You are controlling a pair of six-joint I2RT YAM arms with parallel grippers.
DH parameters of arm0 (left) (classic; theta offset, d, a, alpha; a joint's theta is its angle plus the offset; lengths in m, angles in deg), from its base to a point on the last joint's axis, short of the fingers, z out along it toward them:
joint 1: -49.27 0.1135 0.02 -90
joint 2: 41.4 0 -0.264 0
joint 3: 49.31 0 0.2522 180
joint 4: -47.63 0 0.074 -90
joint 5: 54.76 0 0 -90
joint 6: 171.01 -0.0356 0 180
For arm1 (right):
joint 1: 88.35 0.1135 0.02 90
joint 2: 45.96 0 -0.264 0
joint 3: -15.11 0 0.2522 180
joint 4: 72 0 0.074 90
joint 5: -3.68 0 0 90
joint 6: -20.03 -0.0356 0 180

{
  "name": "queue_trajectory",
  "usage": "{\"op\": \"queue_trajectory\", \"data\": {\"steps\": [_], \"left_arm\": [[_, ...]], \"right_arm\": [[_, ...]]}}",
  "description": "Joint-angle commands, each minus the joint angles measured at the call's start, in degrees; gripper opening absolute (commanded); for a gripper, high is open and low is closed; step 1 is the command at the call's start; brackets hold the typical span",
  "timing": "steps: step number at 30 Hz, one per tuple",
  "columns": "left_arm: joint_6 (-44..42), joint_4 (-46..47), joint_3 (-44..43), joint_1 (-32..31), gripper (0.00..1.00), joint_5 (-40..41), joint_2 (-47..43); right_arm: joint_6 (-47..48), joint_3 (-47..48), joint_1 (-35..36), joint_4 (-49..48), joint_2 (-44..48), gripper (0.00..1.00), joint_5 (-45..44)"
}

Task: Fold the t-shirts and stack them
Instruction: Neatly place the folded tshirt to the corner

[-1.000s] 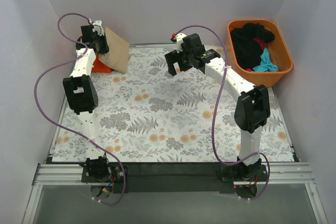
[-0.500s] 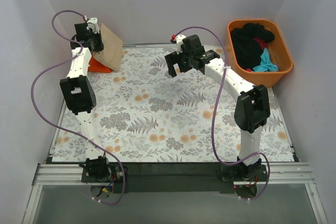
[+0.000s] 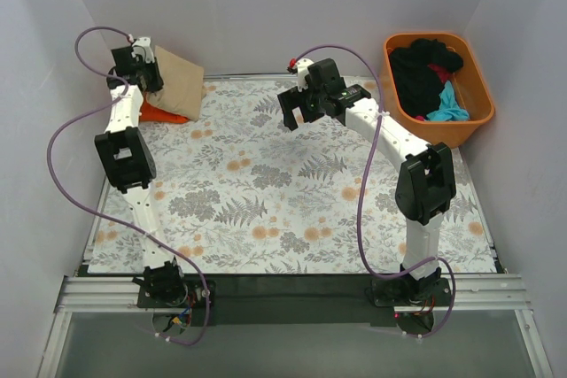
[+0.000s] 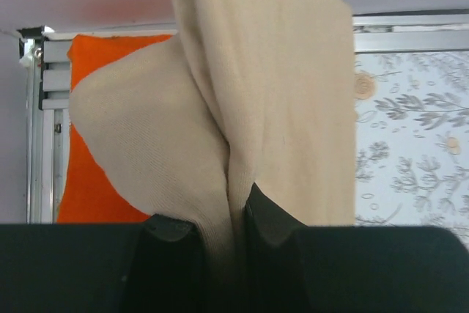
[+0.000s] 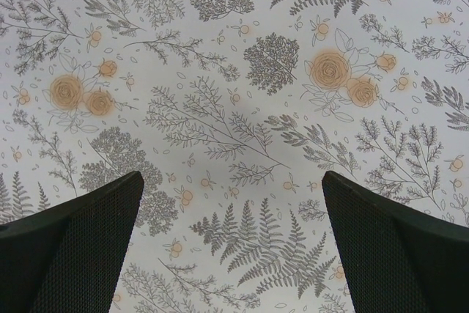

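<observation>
Right gripper [image 3: 299,112] [image 5: 231,175]: jaws spread wide, gripping nothing, hanging over the floral table cover [image 3: 266,192], no contact.
Left gripper [image 3: 144,73] [image 4: 220,221]: clenched on a fold of the tan t-shirt [image 3: 177,86] [image 4: 293,108], lifted at the far-left corner. The tan cloth drapes down onto the folded orange t-shirt [image 3: 161,114] [image 4: 84,181] lying there.
Orange plastic tub [image 3: 478,86], far right, on the cover: holds a bunched black t-shirt [image 3: 416,73], teal t-shirt [image 3: 447,105], and a bit of red t-shirt [image 3: 440,70].

tan t-shirt [image 4: 293,108], fern-print tablecloth [image 5: 234,130]
</observation>
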Motion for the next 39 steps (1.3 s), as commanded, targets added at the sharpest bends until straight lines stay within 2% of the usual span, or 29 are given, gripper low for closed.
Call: {"op": "queue_trajectory", "data": {"steps": [1,5,10,21,27,31,39], "left_arm": [[-0.7,4.4,-1.5,2.3,0.06,-1.0,1.5],[-1.7,5.2,-4.8,3.7,0.06,-0.6,6.8],[-2.9,8.4,-4.5,5.2,0.09,0.5,9.8],[-2.6,10.4,-4.4,6.7,0.41,2.0,8.6],[-2.7,10.7,-6.2,7.8,0.52,5.6,6.1],[-3.8,11.1,-6.7,8.5,0.74,6.7,5.3],[-4.2,10.7,-9.4,9.3,0.78,7.7,3.7]], "right_arm": [[0.3,-0.4,0.0,-1.0,0.3,0.98,1.1],[0.3,-0.8,0.2,-0.7,-0.2,0.98,1.4],[0.6,-1.8,0.1,-0.7,-0.3,0.98,1.7],[0.6,-1.4,0.3,-0.1,-0.6,0.98,2.1],[1.3,-1.5,0.4,0.2,0.5,0.98,1.5],[1.4,-1.8,0.4,0.3,1.1,0.98,1.4],[1.9,-1.7,0.3,0.3,1.3,0.98,1.0]]}}
